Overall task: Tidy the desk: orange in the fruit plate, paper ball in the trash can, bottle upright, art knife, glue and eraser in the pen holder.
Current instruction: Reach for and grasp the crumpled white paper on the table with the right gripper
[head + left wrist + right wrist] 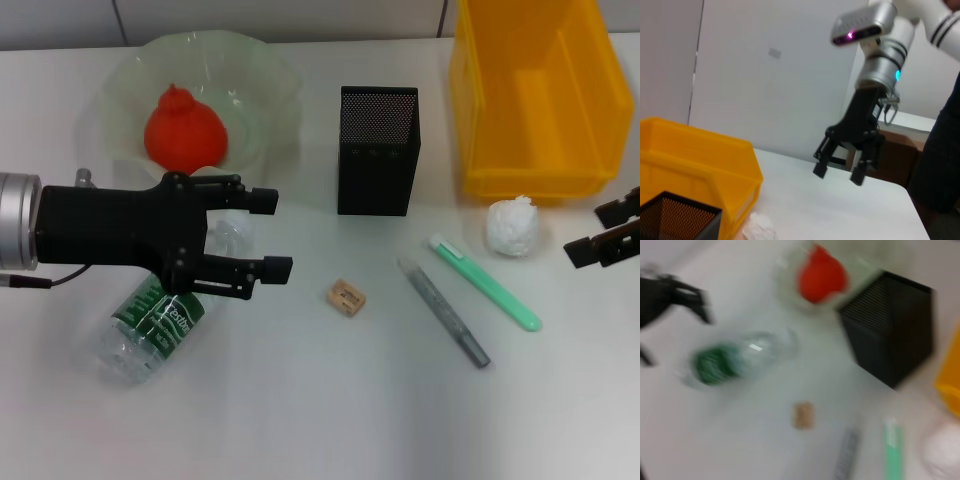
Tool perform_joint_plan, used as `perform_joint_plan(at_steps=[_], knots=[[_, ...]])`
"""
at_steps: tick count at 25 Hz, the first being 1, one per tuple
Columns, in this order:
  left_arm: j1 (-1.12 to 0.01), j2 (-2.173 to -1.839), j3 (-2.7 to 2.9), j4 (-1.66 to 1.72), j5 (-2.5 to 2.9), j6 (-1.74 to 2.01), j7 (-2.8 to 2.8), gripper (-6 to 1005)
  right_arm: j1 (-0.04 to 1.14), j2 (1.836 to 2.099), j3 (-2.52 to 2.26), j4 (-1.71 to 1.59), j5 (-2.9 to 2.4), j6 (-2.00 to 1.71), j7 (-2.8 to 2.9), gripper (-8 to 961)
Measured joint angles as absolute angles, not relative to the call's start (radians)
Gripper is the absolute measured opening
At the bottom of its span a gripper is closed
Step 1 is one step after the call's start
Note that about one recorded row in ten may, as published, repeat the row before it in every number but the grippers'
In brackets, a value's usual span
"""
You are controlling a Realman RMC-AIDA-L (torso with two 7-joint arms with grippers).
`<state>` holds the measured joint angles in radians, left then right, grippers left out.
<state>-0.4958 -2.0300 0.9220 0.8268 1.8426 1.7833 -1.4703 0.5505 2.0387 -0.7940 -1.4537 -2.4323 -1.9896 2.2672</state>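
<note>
On the white desk (300, 420), nearest its front-left edge, the bottle (160, 322) lies on its side (green label, white script not legible). The left gripper (268, 234) hovers above it, claw spread. Toward the right edge, the right gripper (604, 232), also spread, sits near the paper ball (512, 227). Farther back, the orange (185, 130) rests in the fruit plate (270, 90).

Not much extra here tbh. There's a plain pale wall (765, 90) in the background with 1 small grey patch (774, 52) on it. Lower down sits a brown boxy thing (902, 160), and just beside it something dark (942, 165), can't tell what.
</note>
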Motion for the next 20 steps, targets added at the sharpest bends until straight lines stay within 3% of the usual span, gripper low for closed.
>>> perform_joint_plan(at_steps=[7,20], knots=[[-0.476,-2.031,0.885,0.821,1.848,1.777,-1.474,819,0.63,2.083,-1.009,-1.439,-2.712,-1.818,2.435,774],[-0.46,-2.034,0.874,0.808,1.85,1.776,-1.471,805,0.664,2.083,-1.279,-1.123,-2.725,-1.422,2.58,717]])
